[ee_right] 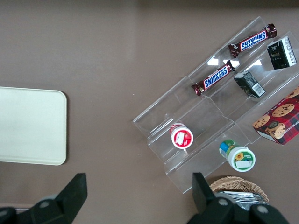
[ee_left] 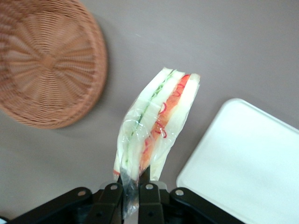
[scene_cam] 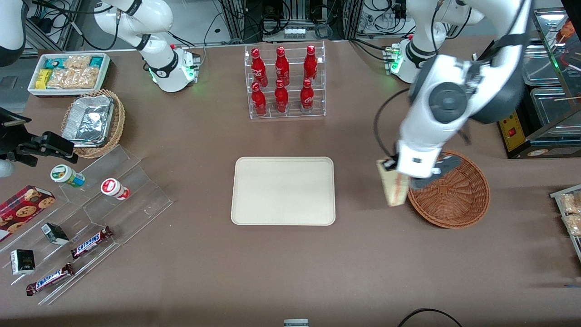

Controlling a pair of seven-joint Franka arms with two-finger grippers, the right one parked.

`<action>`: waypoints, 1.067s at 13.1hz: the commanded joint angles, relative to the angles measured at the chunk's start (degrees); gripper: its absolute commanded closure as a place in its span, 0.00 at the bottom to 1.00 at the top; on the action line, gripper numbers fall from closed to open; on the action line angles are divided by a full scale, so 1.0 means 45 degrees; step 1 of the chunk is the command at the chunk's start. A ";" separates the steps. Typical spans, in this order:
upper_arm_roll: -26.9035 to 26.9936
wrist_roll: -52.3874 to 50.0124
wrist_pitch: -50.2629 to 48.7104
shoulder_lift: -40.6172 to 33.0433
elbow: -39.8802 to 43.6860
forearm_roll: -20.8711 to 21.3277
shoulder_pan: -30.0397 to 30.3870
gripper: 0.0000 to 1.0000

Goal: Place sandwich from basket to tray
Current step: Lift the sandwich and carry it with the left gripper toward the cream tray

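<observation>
The tray (scene_cam: 283, 190) lies bare mid-table, with the basket (scene_cam: 456, 195) well apart toward the working arm's end. Between them, just off the basket's rim, the gripper (ee_left: 131, 196) pinches the sandwich (ee_left: 156, 123) by its wrapper above the table. The carry should stay level and clear the tray's rim before any release.

Front view overlooks the table; both wrist views share the tray (scene_cam: 283, 190).

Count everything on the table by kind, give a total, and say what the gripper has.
Red bottles: 6
Snickers bars: 2
Small cups: 2
Dark small boxes: 2
Cookie box: 1
Wicker baskets: 2
Tray: 1
Sandwich: 1, held by the gripper
Total: 17
</observation>
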 commanded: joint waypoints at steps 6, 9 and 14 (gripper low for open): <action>0.0254 -0.0077 0.2007 0.3980 0.2515 0.0143 -0.2871 0.98; 0.0274 -0.1300 0.2298 0.4488 0.2495 0.0902 -0.3322 0.99; 0.0313 -0.2089 0.2280 0.5268 0.3078 0.1237 -0.3772 1.00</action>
